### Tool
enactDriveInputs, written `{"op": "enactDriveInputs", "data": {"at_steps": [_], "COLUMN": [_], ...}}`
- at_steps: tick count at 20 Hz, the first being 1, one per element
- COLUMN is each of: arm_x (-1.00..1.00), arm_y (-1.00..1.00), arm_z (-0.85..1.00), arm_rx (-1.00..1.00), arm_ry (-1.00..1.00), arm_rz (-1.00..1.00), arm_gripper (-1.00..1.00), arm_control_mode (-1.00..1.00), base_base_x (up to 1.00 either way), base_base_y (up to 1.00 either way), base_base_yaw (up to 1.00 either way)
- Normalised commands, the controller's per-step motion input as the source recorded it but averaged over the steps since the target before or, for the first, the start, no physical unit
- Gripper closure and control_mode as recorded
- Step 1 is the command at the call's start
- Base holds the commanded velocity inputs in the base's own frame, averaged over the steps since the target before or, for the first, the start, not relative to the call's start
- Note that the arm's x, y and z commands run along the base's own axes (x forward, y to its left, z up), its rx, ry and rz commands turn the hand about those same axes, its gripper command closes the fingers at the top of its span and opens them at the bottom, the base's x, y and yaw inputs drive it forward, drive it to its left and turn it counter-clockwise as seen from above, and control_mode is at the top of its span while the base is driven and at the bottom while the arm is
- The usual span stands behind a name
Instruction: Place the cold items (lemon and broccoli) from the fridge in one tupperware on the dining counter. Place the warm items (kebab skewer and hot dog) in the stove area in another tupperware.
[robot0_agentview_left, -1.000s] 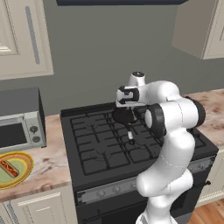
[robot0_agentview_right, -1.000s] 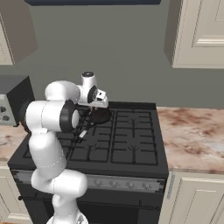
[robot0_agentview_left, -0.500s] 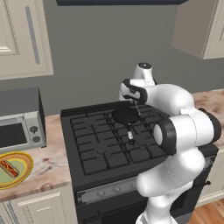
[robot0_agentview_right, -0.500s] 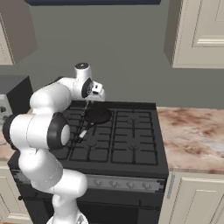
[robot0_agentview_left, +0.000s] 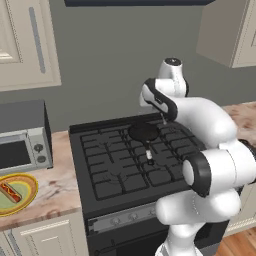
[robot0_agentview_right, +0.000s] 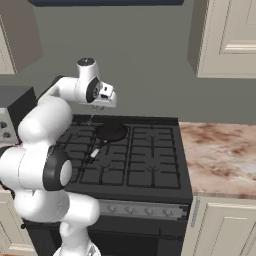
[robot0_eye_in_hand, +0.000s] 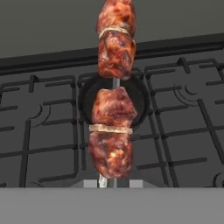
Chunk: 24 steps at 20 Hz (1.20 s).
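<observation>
The kebab skewer (robot0_eye_in_hand: 111, 127), several chunks of browned meat on a thin metal stick, hangs straight out from my gripper (robot0_eye_in_hand: 108, 183), which is shut on its lower end. In the base views the gripper (robot0_agentview_left: 161, 114) (robot0_agentview_right: 98, 106) is held up above the back of the black stove (robot0_agentview_left: 125, 165), over a small black pan (robot0_agentview_left: 144, 132) (robot0_agentview_right: 111, 132) (robot0_eye_in_hand: 140, 105). The skewer's thin stick (robot0_agentview_right: 90, 119) points down toward the burners. The hot dog (robot0_agentview_left: 10, 192) lies on a yellow plate (robot0_agentview_left: 27, 184) on the counter far left. Fridge, dining counter and tupperware are out of view.
A grey microwave (robot0_agentview_left: 22, 145) stands left of the stove, behind the plate. Marble counter (robot0_agentview_right: 220, 155) runs to the right of the stove. Cream wall cabinets (robot0_agentview_right: 225, 35) hang above, and a dark hood edge sits over the stove.
The hand has risen from just over the pan to higher above the stove's back, carrying the skewer, while the arm's elbow swung out toward the front.
</observation>
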Motion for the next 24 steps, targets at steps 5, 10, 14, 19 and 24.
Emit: {"op": "enactDriveInputs", "data": {"at_steps": [5,10,14,19,24], "arm_x": [-0.33,0.0,0.0,0.0,0.0], "arm_y": [0.04,0.0,0.0,0.0,0.0], "arm_z": [0.16,0.0,0.0,0.0,0.0], "arm_rx": [0.0,0.0,0.0,0.0,0.0], "arm_ry": [-0.02,0.0,0.0,0.0,0.0], "arm_rz": [-0.07,0.0,0.0,0.0,0.0], "arm_gripper": [1.0,1.0,1.0,1.0,1.0], "arm_control_mode": [1.0,1.0,1.0,1.0,1.0], "base_base_x": [-0.26,-0.76,-0.62,-0.55,-0.58], "base_base_y": [0.07,0.31,0.74,0.7,0.49], "base_base_yaw": [-0.03,0.0,-0.2,-0.54,-0.83]}}
